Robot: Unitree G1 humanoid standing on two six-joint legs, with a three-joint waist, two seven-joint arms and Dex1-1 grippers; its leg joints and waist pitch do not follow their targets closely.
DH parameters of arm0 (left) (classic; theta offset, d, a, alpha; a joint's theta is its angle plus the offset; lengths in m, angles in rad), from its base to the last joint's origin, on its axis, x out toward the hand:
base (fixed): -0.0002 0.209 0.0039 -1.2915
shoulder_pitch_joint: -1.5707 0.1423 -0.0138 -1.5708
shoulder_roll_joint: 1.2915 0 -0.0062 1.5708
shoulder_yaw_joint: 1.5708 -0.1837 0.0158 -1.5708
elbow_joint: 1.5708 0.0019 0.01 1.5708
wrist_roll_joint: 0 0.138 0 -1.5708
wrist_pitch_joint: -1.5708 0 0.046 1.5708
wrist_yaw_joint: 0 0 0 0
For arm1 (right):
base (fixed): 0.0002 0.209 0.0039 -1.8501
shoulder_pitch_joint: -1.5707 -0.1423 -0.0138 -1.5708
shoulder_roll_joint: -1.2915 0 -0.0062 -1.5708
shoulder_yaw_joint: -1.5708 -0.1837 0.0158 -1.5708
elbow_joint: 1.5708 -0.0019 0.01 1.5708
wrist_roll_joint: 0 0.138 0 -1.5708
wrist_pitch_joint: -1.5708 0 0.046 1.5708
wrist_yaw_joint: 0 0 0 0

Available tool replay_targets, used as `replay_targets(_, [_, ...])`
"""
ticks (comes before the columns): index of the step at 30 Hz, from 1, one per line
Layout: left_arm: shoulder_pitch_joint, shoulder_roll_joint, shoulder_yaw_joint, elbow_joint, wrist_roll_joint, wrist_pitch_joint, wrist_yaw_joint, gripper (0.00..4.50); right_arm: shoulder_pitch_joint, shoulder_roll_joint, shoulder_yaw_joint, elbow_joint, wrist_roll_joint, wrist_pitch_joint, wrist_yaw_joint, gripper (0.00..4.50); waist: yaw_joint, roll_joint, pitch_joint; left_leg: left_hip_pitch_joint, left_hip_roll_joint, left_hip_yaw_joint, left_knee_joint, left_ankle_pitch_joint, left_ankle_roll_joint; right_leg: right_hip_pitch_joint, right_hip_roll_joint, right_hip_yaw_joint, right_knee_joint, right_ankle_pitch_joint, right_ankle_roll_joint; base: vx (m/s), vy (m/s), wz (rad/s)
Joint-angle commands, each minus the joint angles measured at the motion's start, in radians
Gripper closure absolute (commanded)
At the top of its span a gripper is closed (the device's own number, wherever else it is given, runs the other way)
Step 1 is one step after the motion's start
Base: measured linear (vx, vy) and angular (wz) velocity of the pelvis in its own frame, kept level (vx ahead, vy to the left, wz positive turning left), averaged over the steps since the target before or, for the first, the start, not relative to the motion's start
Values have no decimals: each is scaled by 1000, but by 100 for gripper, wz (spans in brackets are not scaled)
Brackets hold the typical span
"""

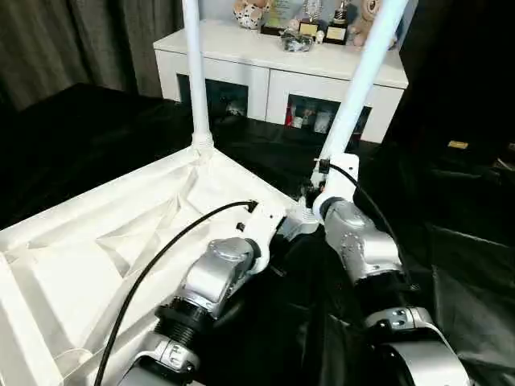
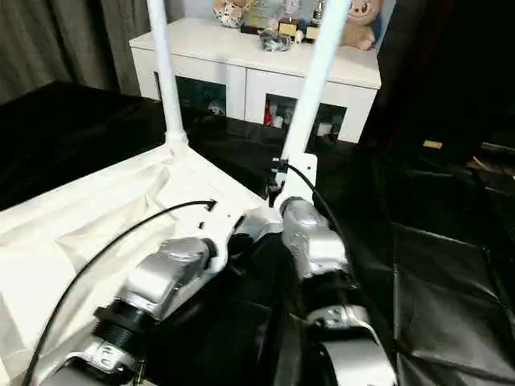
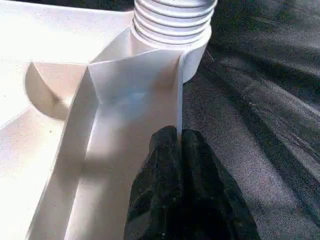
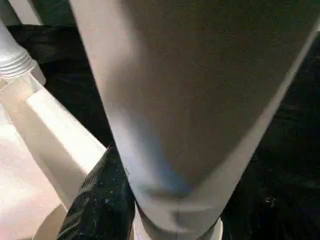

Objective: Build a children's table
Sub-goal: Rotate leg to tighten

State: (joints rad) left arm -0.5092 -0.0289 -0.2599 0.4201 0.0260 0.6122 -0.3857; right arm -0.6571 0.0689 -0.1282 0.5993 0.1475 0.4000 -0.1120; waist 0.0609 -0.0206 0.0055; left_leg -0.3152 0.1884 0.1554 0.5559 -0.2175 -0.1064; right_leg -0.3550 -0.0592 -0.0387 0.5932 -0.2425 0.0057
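Observation:
The children's table top (image 1: 88, 241) lies upside down on the black floor sheet, its ribbed underside facing up. One white leg (image 1: 193, 80) stands upright in the far corner. A second leg (image 1: 358, 88) rises tilted from the corner nearest my arms, where its threaded end (image 3: 172, 20) sits in the socket. My left gripper (image 3: 177, 137) is shut on the thin rim wall (image 3: 179, 95) just beside that socket. My right gripper (image 1: 315, 201) is shut on the base of the second leg (image 4: 190, 100), with one black finger (image 4: 97, 200) showing against it.
A white cabinet (image 1: 265, 68) with dark glass doors stands at the back, with trophies and plush toys on top. A black sheet (image 1: 459, 265) covers the floor all around. Dark curtains (image 1: 72, 40) hang at the back left. A black cable (image 1: 153, 265) loops over my left forearm.

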Motion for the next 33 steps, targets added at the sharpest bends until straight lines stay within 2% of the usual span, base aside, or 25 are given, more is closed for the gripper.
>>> replay_targets(1, [-13, -12, -2, 23, -6, -7, 17, 450, 90, 36, -48, 180, 39, 95, -24, 267, -5, 16, 2, -10, 35, -20, -92, -415, -44, -15, -72, 47, -106, -405, -45, 0, 0, 0])
replay_targets(2, [-15, -9, 2, 28, -4, -9, 19, 450, 87, 36, -48, 182, 36, 95, -26, 267, -5, 14, 2, -12, 34, -21, -93, -418, -42, -14, -74, 46, -107, -419, -41, 0, 0, 0])
replay_targets(5, [-23, -2, 17, 46, 2, -17, 27, 450, 74, 41, -53, 200, 31, 86, -37, 267, -6, 13, 5, -6, 32, -21, -92, -450, -38, -24, -75, 47, -116, -493, -24, 0, 0, 0])
replay_targets(8, [-25, 4, 20, 47, 5, -17, 29, 450, 64, 44, -57, 217, 33, 76, -46, 267, -9, 13, 6, -10, 32, -28, -95, -473, -38, -25, -78, 44, -122, -554, -5, 0, 0, 0])
replay_targets(10, [-26, 7, 21, 49, 6, -18, 27, 450, 62, 42, -50, 216, 28, 74, -43, 267, -8, 13, 5, -8, 32, -29, -95, -475, -37, -28, -78, 44, -124, -553, 0, 0, 0, 0])
replay_targets(11, [-26, 7, 21, 49, 6, -18, 27, 450, 62, 42, -48, 216, 26, 74, -43, 267, -9, 16, 5, -10, 33, -28, -96, -470, -39, -27, -76, 45, -123, -530, -3, 0, 0, 0])
replay_targets(12, [-27, 11, 20, 48, 5, -19, 21, 450, 60, 38, -24, 206, 14, 63, -6, 267, -9, 16, 4, -11, 33, -27, -96, -465, -40, -27, -75, 45, -121, -508, -9, 0, 0, 0])
replay_targets(15, [-32, 22, 16, 48, 0, -45, -6, 450, 55, 35, -7, 162, 27, 37, 65, 267, -10, 17, 4, -16, 34, -28, -98, -460, -39, -24, -77, 45, -119, -494, -14, 0, 0, 0])
replay_targets(17, [-35, 31, 11, 49, 2, -59, -18, 450, 48, 29, 0, 149, 27, 28, 85, 211, -10, 17, 0, -20, 36, -27, -98, -430, -40, -20, -76, 45, -115, -440, -26, 0, 0, 0])
replay_targets(20, [-39, 47, 7, 47, 6, -71, -32, 450, 39, 14, 17, 104, 31, 28, 131, 187, -6, 16, -3, -20, 39, -19, -94, -378, -33, -16, -75, 47, -108, -337, -61, 0, 0, 0])
replay_targets(21, [-41, 52, 8, 44, 5, -71, -37, 450, 38, 5, 26, 84, 30, 32, 146, 177, -6, 17, -3, -27, 41, -19, -96, -340, -30, -8, -73, 46, -100, -291, -75, 0, 0, 0])
replay_targets(22, [-42, 57, 10, 42, 4, -70, -41, 450, 38, -3, 31, 64, 28, 34, 159, 168, -6, 14, -2, -30, 40, -14, -94, -319, -25, -5, -73, 45, -100, -277, -85, 0, 0, 0])
replay_targets(23, [-42, 60, 10, 40, 3, -70, -43, 450, 39, -7, 35, 53, 26, 35, 166, 168, -5, 14, -2, -31, 39, -13, -93, -315, -20, -4, -75, 46, -101, -294, -87, 0, 0, 0])
replay_targets(24, [-45, 66, 9, 40, 5, -74, -48, 450, 42, -16, 43, 31, 23, 43, 189, 149, -3, 15, -4, -30, 38, -9, -89, -290, -11, -4, -79, 48, -102, -316, -93, 0, 0, 0])
replay_targets(25, [-45, 69, 9, 41, 5, -76, -50, 450, 43, -19, 44, 22, 22, 47, 198, 141, -2, 15, -5, -33, 36, -8, -87, -263, -6, -1, -79, 48, -102, -307, -95, 0, 0, 0])
replay_targets(26, [-46, 72, 10, 41, 5, -78, -52, 450, 45, -22, 46, 12, 22, 50, 208, 132, 2, 17, -8, -36, 36, -4, -82, -202, 3, 2, -79, 48, -98, -254, -103, 0, 0, 0])
replay_targets(27, [-48, 77, 10, 41, 5, -82, -57, 450, 51, -28, 46, -12, 27, 61, 227, 123, 6, 18, -14, -39, 36, -2, -75, -126, 10, 8, -77, 47, -88, -158, -116, 0, 0, 0])
replay_targets(29, [-52, 97, 1, 40, 7, -102, -86, 450, 73, -51, 64, -81, 42, 99, 284, 105, 8, 20, -15, -42, 33, 3, -70, -66, 25, 11, -73, 41, -76, -28, -144, 0, 0, 0])
replay_targets(30, [-54, 105, -3, 39, 8, -109, -98, 450, 84, -61, 74, -108, 48, 113, 308, 96, 12, 20, -15, -45, 30, 4, -70, -61, 34, 16, -69, 39, -74, 9, -147, 0, 0, 0])
replay_targets(31, [-53, 117, -7, 35, 7, -116, -115, 450, 100, -78, 91, -148, 59, 141, 346, 88, 12, 24, -17, -43, 32, 4, -69, -59, 35, 15, -70, 40, -71, 29, -154, 0, 0, 0])
replay_targets(32, [-52, 124, -9, 33, 6, -119, -125, 450, 111, -89, 101, -173, 67, 159, 369, 88, 9, 22, -17, -50, 30, 1, -70, -51, 40, 24, -68, 37, -67, 61, -158, 0, 0, 0])
replay_targets(33, [-51, 132, -11, 30, 5, -121, -136, 450, 121, -102, 113, -196, 74, 175, 394, 74, 8, 26, -16, -47, 33, 1, -69, -49, 39, 21, -67, 37, -66, 90, -163, 0, 0, 0])
